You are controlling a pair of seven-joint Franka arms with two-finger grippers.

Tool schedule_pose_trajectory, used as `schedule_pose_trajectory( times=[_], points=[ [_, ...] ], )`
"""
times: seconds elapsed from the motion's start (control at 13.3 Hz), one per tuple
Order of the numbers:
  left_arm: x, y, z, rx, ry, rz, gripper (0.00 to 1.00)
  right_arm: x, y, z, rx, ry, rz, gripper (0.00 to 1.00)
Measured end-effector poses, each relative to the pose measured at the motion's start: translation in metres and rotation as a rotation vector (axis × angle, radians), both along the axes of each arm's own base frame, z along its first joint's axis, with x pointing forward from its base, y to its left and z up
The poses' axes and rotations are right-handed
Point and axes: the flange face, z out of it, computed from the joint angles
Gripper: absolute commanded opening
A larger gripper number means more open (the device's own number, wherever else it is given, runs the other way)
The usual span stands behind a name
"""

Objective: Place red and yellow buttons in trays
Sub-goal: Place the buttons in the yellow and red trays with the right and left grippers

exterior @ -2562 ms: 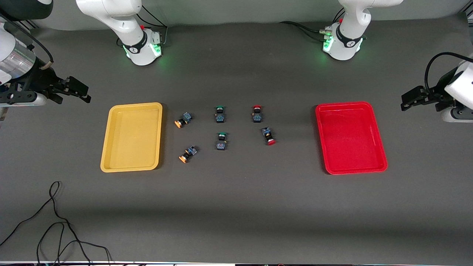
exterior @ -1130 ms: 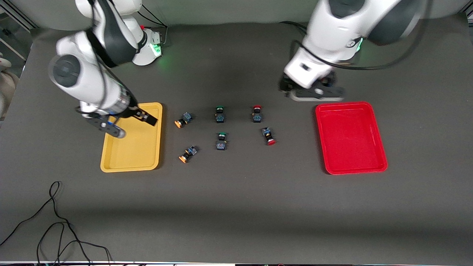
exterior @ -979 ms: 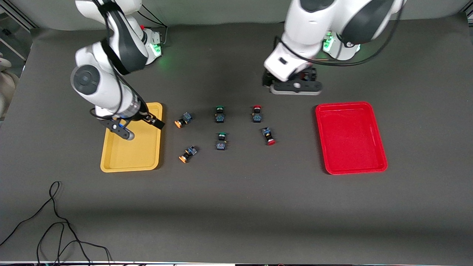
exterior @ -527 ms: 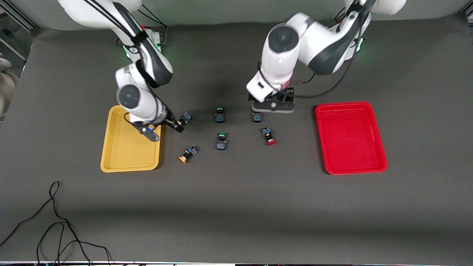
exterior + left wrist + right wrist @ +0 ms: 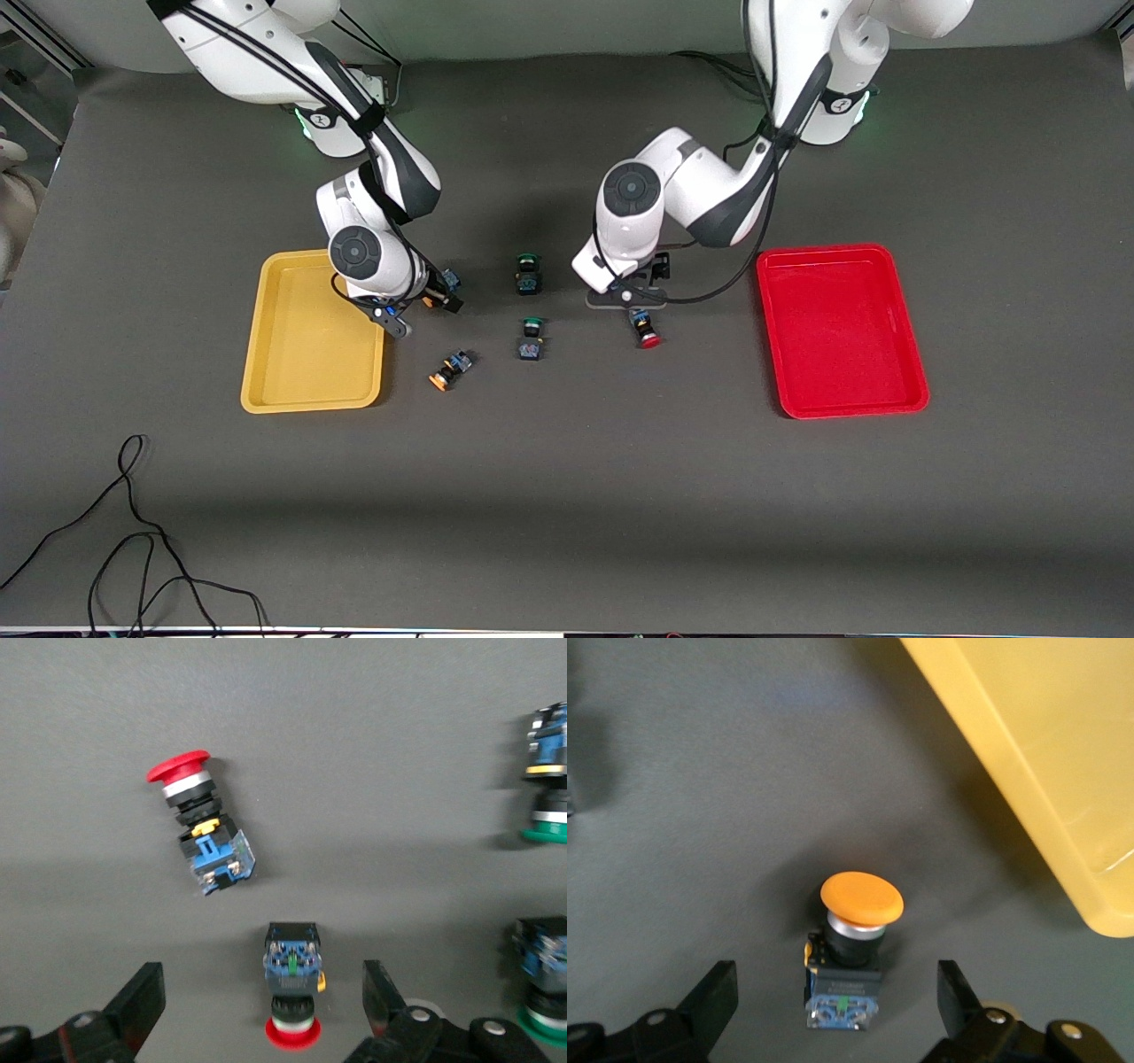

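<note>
My right gripper [image 5: 423, 310] is open, low beside the yellow tray [image 5: 310, 390], with one yellow button [image 5: 850, 943] between its fingers [image 5: 713, 997], untouched; that button's blue body shows in the front view [image 5: 450, 280]. The second yellow button [image 5: 450, 368] lies nearer the front camera. My left gripper [image 5: 626, 299] is open over one red button [image 5: 292, 992], which stands between its fingers [image 5: 381, 1001] and is hidden by the hand in the front view. The second red button [image 5: 645, 330] lies close by, also in the left wrist view [image 5: 199, 828]. The red tray [image 5: 842, 399] holds nothing.
Two green-capped switches [image 5: 527, 273] [image 5: 530, 338] lie in the middle between the two grippers; they also show at the edge of the left wrist view [image 5: 545, 771]. The yellow tray's rim [image 5: 1045, 771] is close to my right gripper. A black cable [image 5: 133, 549] lies at the table's front corner.
Both arms have swung in from the table's ends and come down. The right gripper now brackets a yellow button, the left gripper a red one. No button has moved.
</note>
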Motion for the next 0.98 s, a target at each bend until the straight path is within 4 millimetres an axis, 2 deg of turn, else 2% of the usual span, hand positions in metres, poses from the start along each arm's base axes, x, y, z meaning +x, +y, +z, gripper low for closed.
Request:
schedule_pose_trajectory(
  times=[0.15, 0.38, 0.45, 0.6, 0.68, 0.83, 0.9, 0.98],
  points=[
    [0.001, 0.0, -0.025, 0.001, 0.0, -0.001, 0.99, -0.001, 0.0, -0.013, 0.0, 0.006, -0.004, 0.79],
    [-0.002, -0.002, -0.052, 0.008, -0.002, -0.019, 0.99, -0.005, 0.001, -0.022, -0.003, 0.021, 0.0, 0.33],
    [-0.006, -0.005, -0.056, 0.01, -0.001, -0.03, 0.99, -0.005, 0.002, -0.022, -0.003, 0.021, 0.001, 0.23],
    [-0.014, -0.012, -0.058, 0.011, -0.001, -0.05, 0.97, -0.004, 0.002, -0.021, -0.002, 0.018, 0.0, 0.13],
    [-0.018, -0.016, -0.059, 0.012, -0.001, -0.061, 0.89, -0.004, 0.002, -0.021, -0.002, 0.018, 0.0, 0.12],
    [-0.026, -0.021, -0.06, 0.015, 0.002, -0.073, 0.44, -0.003, 0.002, -0.02, -0.002, 0.016, -0.001, 0.11],
    [-0.027, -0.02, -0.062, 0.018, 0.005, -0.074, 0.25, -0.001, 0.001, -0.015, -0.002, 0.012, -0.004, 0.11],
    [-0.027, -0.02, -0.063, 0.021, 0.008, -0.072, 0.11, 0.004, 0.0, -0.004, -0.003, 0.009, -0.007, 0.11]
  ],
)
